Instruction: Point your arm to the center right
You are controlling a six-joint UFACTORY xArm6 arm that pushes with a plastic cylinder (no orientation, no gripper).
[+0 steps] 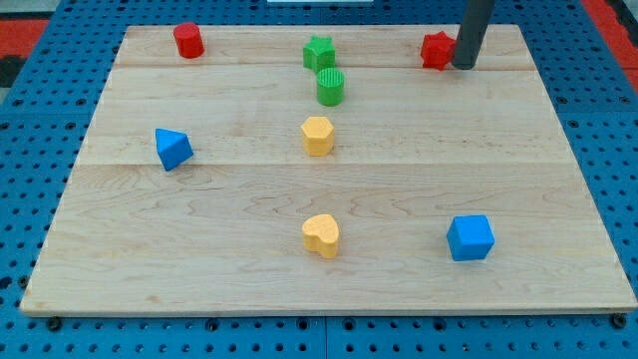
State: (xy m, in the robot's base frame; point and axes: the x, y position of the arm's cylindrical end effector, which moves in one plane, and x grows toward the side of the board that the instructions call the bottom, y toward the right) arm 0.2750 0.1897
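Observation:
My tip (464, 66) rests on the wooden board (558, 199) near the view's top right, just right of a red star block (436, 50) and touching or nearly touching it. The dark rod rises out of the top edge of the view. A blue cube (471, 238) lies at the lower right, far below the tip. The board's middle right holds no block.
A red cylinder (188, 41) lies at the top left. A green star (319, 52) and a green cylinder (331, 87) lie at top centre. A yellow hexagon (317, 136) is mid-board, a yellow heart (321, 235) below it, a blue triangular block (172, 149) at the left.

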